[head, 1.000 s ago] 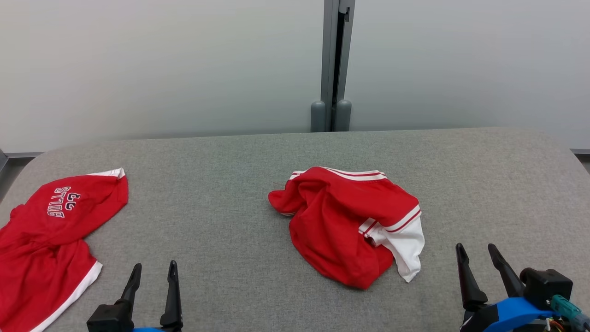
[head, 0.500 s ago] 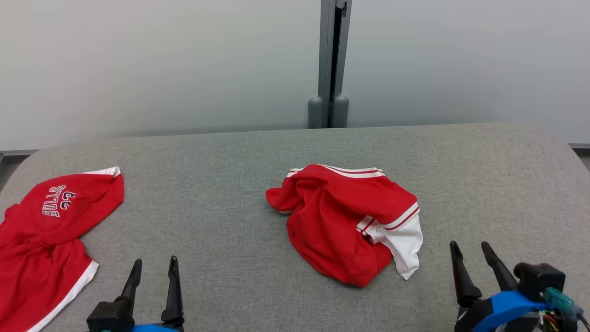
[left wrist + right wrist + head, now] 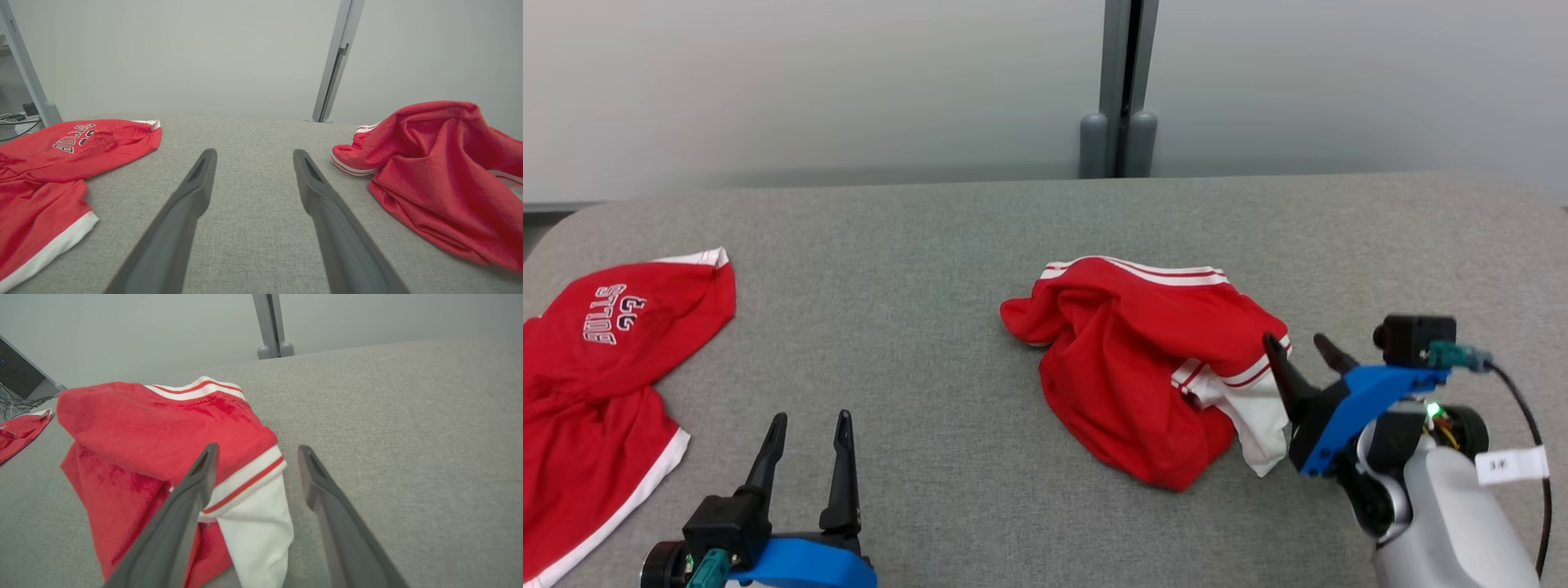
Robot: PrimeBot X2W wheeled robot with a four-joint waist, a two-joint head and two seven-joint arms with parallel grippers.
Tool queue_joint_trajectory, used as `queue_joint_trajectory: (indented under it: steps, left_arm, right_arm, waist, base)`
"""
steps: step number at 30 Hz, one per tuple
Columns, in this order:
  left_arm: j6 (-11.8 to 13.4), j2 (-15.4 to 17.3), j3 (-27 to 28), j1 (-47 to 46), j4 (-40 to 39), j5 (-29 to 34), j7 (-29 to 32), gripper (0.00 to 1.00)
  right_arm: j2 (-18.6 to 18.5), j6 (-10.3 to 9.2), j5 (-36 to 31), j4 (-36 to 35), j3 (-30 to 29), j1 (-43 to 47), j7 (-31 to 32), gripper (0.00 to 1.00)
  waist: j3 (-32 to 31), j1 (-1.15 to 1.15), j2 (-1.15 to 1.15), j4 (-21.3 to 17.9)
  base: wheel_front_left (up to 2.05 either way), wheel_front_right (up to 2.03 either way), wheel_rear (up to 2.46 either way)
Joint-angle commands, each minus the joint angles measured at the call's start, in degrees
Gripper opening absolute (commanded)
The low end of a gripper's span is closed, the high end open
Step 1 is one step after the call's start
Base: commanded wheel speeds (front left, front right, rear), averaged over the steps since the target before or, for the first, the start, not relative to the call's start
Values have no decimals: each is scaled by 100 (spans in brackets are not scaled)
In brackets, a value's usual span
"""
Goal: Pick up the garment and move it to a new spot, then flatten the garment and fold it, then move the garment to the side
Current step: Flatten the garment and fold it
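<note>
A crumpled red garment [image 3: 1143, 359] with white striped trim and a white sleeve lies in a heap at the middle of the grey table [image 3: 947, 237]. It also appears in the left wrist view [image 3: 441, 171] and the right wrist view [image 3: 155, 445]. My right gripper [image 3: 1298, 347] is open and hovers at the garment's right edge, its fingers straddling the white and red cuff [image 3: 249, 482] from above. My left gripper [image 3: 809, 425] is open near the table's front left, well apart from the heap, with bare table between its fingers [image 3: 253, 155].
A second red shirt [image 3: 596, 359] with white lettering and a white hem lies spread at the table's left edge, also in the left wrist view [image 3: 61, 159]. A grey post [image 3: 1123, 82] stands behind the table against the pale wall. Open table lies at the right.
My right arm has reached in toward the garment's right edge, fingers still apart. The camera has tilted, shifting the whole picture. The left gripper has barely moved.
</note>
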Motion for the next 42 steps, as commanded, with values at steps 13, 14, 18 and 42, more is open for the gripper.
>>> queue_joint_trajectory:
  steps: [13,14,18,42]
  left_arm:
    - [-31,47,-106,-348,9,25,-24,100]
    - [-34,46,-113,-356,14,25,-25,100]
    - [-33,40,-143,-390,40,28,-33,100]
    - [-65,-20,-241,-130,164,-117,-101,100]
  right_arm:
    - [-485,3,30,980,326,-1287,858,100]
    - [-529,3,93,1051,417,-1330,951,100]
    - [-668,3,487,1227,805,-1444,1217,100]
    - [-136,4,3305,-832,1355,-1444,1475,0]
  waist:
    - [366,-1,-2,247]
    - [379,-1,-2,259]
    - [419,-1,-2,297]
    - [-288,-1,-2,289]
  base:
    - [0,0,0]
    - [0,0,0]
    - [0,0,0]
    - [0,0,0]
